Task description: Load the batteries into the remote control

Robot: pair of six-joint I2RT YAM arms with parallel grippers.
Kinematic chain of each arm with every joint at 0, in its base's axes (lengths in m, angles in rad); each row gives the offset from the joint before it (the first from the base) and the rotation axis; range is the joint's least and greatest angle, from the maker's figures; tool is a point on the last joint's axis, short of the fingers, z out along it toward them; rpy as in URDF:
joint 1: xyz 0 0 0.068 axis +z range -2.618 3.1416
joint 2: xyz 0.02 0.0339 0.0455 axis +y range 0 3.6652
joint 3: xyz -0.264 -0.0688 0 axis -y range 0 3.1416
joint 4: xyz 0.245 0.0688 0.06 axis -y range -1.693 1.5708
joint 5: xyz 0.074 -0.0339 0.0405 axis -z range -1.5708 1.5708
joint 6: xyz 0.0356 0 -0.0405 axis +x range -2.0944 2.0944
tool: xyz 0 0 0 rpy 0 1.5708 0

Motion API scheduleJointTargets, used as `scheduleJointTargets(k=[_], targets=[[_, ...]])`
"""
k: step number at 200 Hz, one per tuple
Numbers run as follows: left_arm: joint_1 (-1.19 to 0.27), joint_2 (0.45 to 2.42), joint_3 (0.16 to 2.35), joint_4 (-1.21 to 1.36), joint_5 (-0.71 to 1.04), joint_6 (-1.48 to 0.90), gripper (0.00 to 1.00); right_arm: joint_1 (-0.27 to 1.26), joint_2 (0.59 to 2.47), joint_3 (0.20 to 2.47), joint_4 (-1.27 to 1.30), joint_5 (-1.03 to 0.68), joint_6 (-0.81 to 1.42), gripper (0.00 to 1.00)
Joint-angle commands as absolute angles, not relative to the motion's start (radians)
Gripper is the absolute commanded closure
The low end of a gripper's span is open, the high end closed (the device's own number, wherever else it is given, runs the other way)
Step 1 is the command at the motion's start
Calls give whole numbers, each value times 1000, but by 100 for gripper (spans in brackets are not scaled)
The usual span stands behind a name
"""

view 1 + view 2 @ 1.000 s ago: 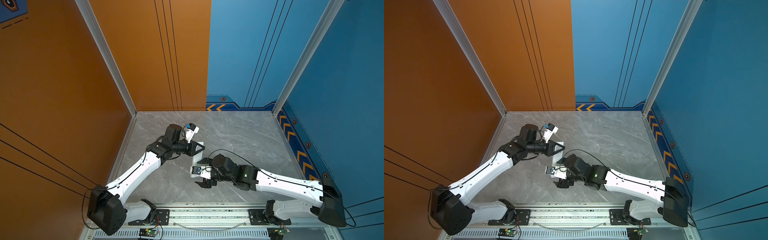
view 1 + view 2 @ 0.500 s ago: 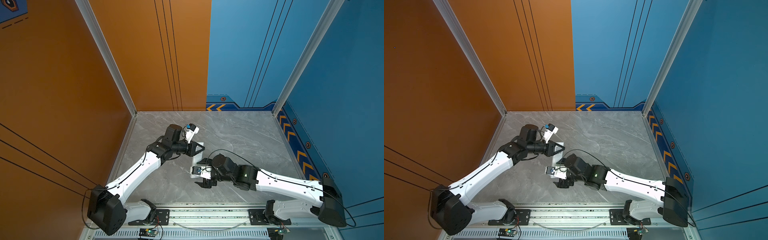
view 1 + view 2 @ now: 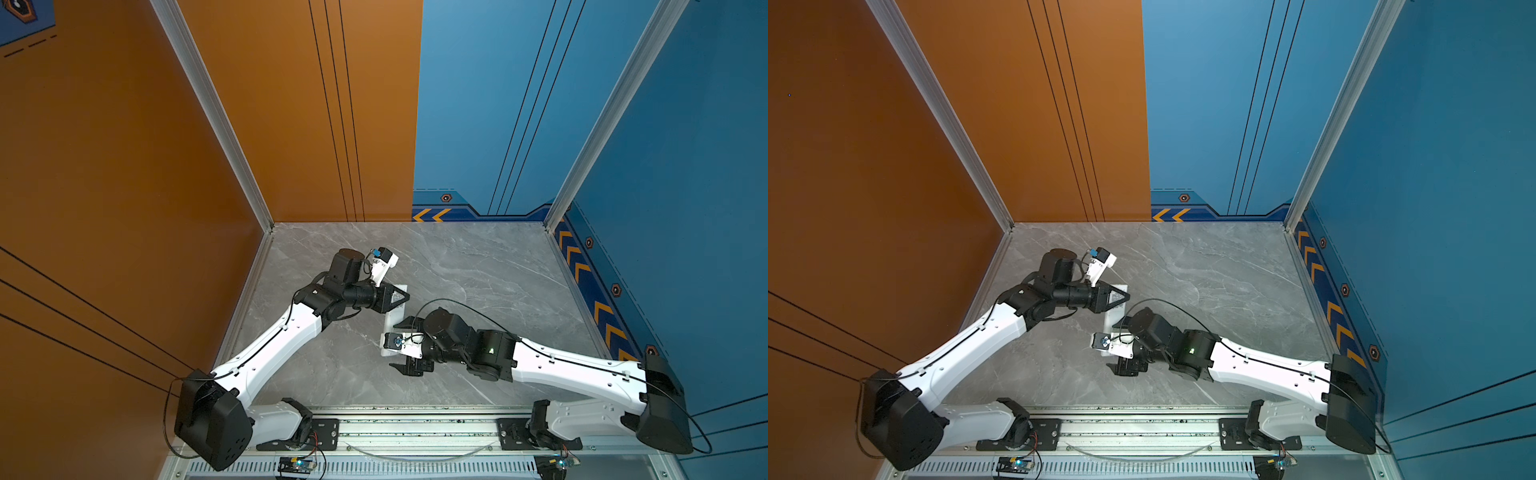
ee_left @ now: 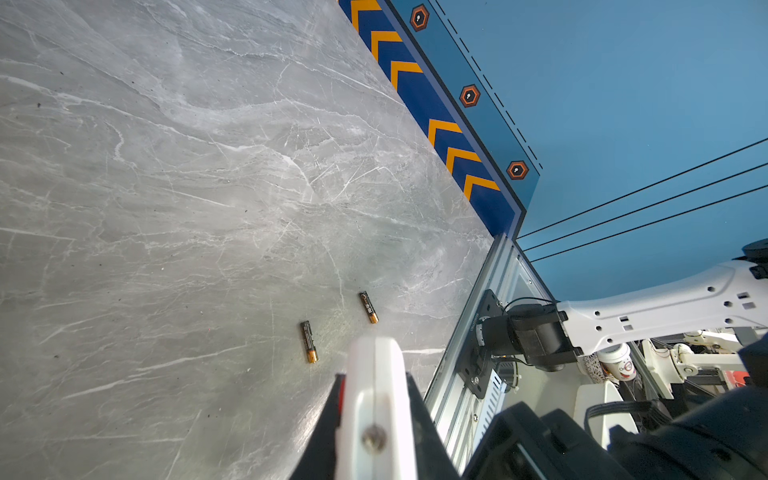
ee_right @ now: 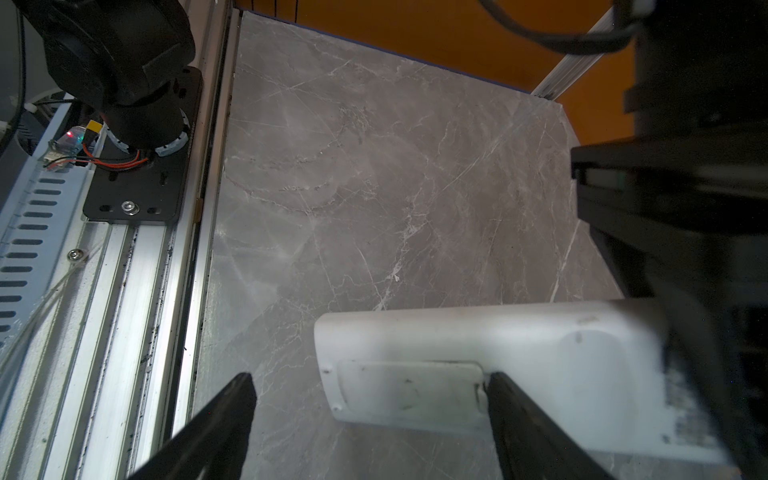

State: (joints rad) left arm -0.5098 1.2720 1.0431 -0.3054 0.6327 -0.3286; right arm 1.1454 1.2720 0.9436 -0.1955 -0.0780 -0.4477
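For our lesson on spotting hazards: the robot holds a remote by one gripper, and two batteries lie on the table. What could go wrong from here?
1. The left gripper clamps the remote near one end only; a push from the open right gripper on the closed battery cover could twist it loose.
2. The batteries lie loose near the table edge and might roll when grasped.

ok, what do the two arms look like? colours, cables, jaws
The left arm and right arm match: white moulded shells, black joints and black base blocks. A thin black cable runs along each. Each wrist carries a small white camera with a blue fitting. Jaws are black, tapering to points. A green light shows on the right arm.
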Motion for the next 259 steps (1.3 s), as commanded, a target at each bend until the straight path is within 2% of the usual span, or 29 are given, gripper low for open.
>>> scheduleJointTargets(k=[1, 116, 259], targets=[[-501, 1261, 1062, -263, 638, -324, 100, 1155, 1249, 950, -249, -133, -439, 16], [-502, 1257, 1060, -263, 639, -327, 100, 1159, 1237, 942, -245, -115, -434, 16], [-509, 1248, 1055, -263, 634, -331, 100, 1169, 1239, 961, -194, 12, -408, 5]])
